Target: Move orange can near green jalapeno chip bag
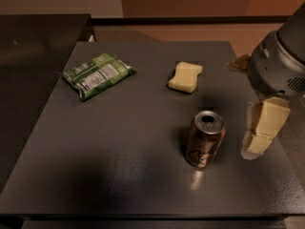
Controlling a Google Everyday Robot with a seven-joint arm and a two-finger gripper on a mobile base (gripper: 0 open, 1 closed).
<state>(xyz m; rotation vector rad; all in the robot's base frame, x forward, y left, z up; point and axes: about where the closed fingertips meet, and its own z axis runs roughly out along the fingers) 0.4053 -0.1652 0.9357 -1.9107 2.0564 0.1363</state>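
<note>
Only an unreadable white label panel shows on the green jalapeno chip bag (97, 74); my gripper (262, 130) hangs just right of the upright orange can (205, 140), and it is parted wide

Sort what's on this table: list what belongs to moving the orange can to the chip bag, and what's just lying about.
For the job: orange can, upright, front right of the table; green jalapeno chip bag, flat, back left; gripper, beside the can at the right edge, not touching it.
Lying about: yellow sponge, behind the can.

High view angled down onto table (119, 142); gripper (261, 133) at right.
</note>
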